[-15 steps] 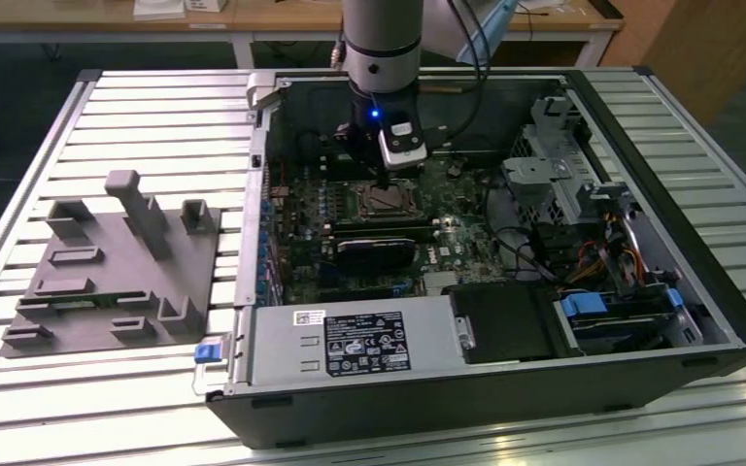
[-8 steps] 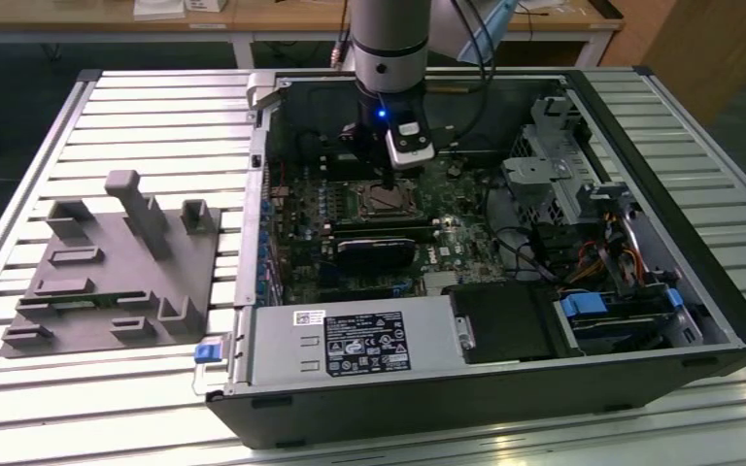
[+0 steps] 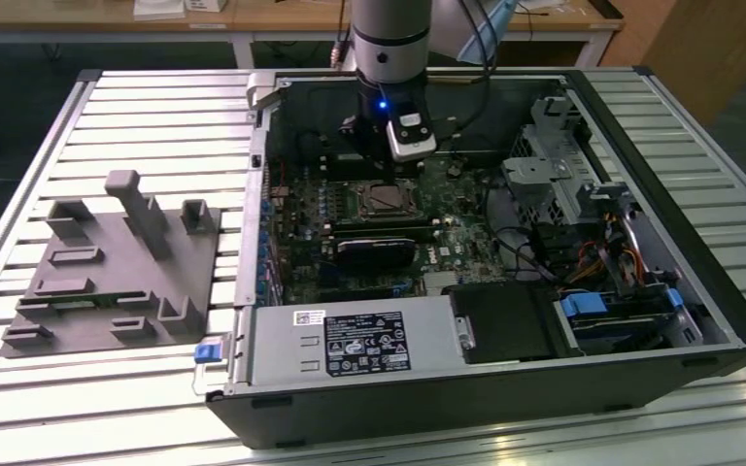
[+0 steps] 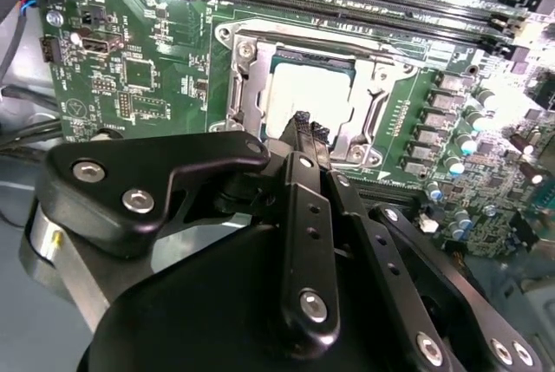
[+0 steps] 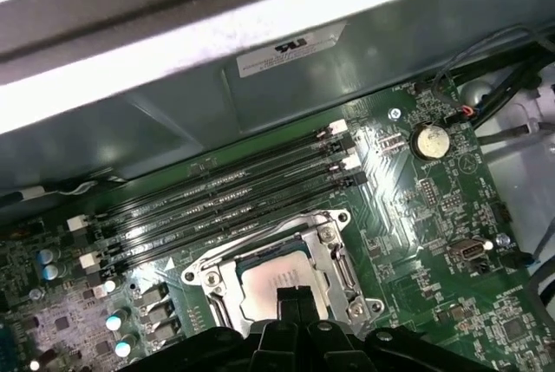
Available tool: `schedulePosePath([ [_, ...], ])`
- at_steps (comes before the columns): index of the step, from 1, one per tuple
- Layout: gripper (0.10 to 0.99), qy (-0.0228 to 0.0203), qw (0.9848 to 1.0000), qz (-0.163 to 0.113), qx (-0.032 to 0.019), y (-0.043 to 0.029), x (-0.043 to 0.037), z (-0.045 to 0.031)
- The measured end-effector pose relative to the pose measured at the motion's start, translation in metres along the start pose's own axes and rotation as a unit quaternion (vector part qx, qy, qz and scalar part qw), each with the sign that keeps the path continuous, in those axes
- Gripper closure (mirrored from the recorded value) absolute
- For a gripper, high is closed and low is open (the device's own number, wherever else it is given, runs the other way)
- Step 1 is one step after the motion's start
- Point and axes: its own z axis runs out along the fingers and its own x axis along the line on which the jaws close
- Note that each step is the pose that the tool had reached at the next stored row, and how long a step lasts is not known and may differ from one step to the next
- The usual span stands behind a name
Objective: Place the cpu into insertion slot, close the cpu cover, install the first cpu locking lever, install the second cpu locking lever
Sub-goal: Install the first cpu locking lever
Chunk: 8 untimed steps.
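Observation:
The cpu [image 4: 305,88] lies flat in the insertion slot [image 4: 236,47] on the green board, its silver top bright. The cpu cover [image 4: 375,99] lies down around it, framing the chip. In the first wrist view the cpu [image 5: 270,278] and the cpu cover [image 5: 336,261] sit the same way. I cannot tell how the locking levers stand. My gripper [image 4: 307,126] hangs just above the chip's near edge, fingers [image 4: 300,172] pressed together and holding nothing. In the exterior view my gripper [image 3: 370,155] hovers over the insertion slot [image 3: 384,200] inside the open computer case.
Long black memory slots [image 5: 225,207] run beside the socket. A black block [image 3: 373,254] lies below the socket in the exterior view, and a power supply [image 3: 347,345] sits near the case front. Drive bays with cables [image 3: 567,184] fill the exterior view's right. A grey fixture [image 3: 114,262] rests outside the case.

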Motion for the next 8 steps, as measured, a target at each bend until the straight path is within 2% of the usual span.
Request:
schedulePosePath([
  [8, 0.98, -0.0015, 1.0, 0.0, 0.0038, -0.0036, -0.0015, -0.0012],
])
